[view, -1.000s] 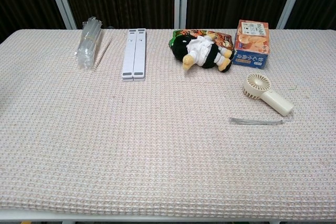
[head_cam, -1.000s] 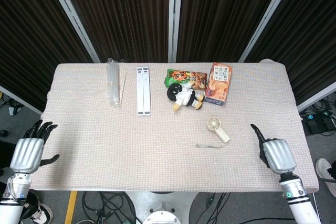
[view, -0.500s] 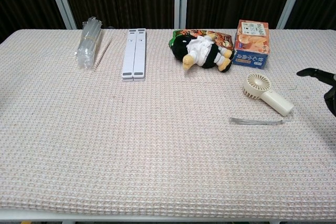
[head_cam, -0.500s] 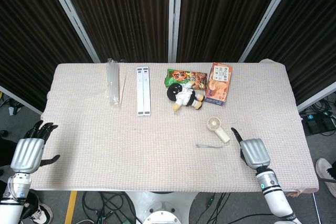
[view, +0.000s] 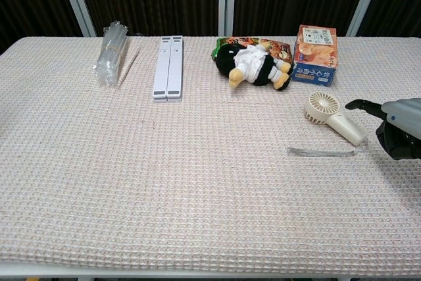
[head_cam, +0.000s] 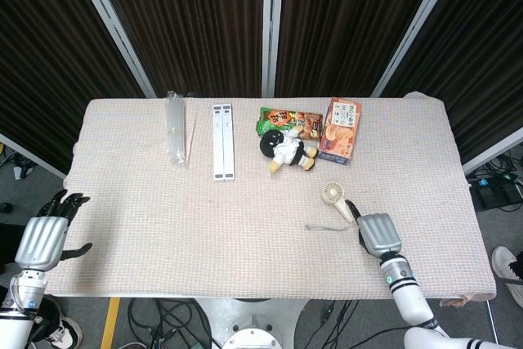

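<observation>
Dark ribbed curtains with pale metal posts hang behind a desk covered in a beige waffle-weave cloth (head_cam: 245,234).

Near the right part of the front edge, the robot's right hand (head_cam: 374,233), silver-backed with black fingers, is down at the cloth just beside the handle end of a small cream handheld fan (head_cam: 337,200). One black finger points toward the handle, and whether it touches cannot be told. This hand holds nothing; how its other fingers lie is hidden. In the chest view the same right hand (view: 396,126) shows at the right edge, close to the fan (view: 333,116), which lies flat with its round head toward the back. A thin grey strap (head_cam: 327,227) lies on the cloth just in front of the fan.

Off the front left corner, the left hand (head_cam: 45,234) hangs beside the desk with fingers spread, holding nothing.

Along the back edge, from left to right, lie a clear plastic bundle of straws (head_cam: 176,138), a white folded flat stand (head_cam: 223,140), a green and orange snack bag (head_cam: 288,119), a black and white plush doll (head_cam: 288,149) resting against the bag, and an orange and blue snack box (head_cam: 339,130).
</observation>
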### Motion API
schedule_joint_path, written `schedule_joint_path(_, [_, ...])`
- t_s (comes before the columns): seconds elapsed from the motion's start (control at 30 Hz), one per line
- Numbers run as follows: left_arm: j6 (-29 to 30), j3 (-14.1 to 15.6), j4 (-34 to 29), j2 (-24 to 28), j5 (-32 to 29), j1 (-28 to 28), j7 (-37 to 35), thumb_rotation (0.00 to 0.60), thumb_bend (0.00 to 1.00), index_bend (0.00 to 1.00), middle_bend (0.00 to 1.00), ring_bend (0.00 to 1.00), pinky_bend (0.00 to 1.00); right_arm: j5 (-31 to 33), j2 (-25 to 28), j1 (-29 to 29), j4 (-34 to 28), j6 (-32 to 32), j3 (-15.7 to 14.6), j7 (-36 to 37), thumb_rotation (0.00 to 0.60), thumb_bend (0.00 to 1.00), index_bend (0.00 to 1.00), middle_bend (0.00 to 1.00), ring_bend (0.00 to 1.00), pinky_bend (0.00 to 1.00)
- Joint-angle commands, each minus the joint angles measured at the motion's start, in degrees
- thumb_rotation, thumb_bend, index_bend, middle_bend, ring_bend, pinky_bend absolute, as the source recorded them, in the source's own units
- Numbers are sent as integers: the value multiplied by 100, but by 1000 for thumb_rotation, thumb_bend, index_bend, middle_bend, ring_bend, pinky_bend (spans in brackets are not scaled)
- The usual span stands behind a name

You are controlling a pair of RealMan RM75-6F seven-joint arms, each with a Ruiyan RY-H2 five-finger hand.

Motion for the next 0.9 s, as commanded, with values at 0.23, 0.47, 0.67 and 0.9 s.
schedule_joint_path(0.23, [13,7,17,8,31,1,-35,600,84,176,155,53,231,264,-107,158,119,-13,-48,-61,600,1000,0,726,687,722])
schedule_joint_path(0.47, [29,4,32,29,19,15,-60,600,85,176,155,53,231,319,-194,239,227,-36,-108,42,600,1000,0,726,687,722])
schedule_joint_path(0.67, [53,0,30,33,36,20,-69,600,85,176,155,52,231,180,-225,257,220,113,-156,105,600,1000,0,727,688,722])
schedule_joint_path(0.9, [41,-2,14,30,27,15,-56,600,84,176,155,53,231,216,-245,305,216,132,-222,69,600,1000,0,727,688,722])
